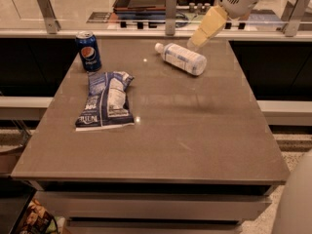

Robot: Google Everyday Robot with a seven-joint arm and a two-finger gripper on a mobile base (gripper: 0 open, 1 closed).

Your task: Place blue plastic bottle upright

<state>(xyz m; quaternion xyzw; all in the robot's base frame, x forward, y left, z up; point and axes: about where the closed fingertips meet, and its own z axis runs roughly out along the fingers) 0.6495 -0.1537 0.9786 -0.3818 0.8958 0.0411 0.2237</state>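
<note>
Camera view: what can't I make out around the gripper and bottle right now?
All in the camera view:
1. The gripper, over the table's far edge beside the lying bottle: its arm is cut off by the top edge.
2. Whether gripper and bottle touch: one view, depth unclear.
3. Bottle label print: too small.

Table point(195, 145) carries: bottle point(181, 58) on its side, just beside gripper point(196, 40); can point(88, 51) upright and bag point(106, 101) flat, well left of gripper

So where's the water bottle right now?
In the camera view, the water bottle lies on its side near the far edge of the table, right of the soda can, with the gripper hanging close above it.
</note>
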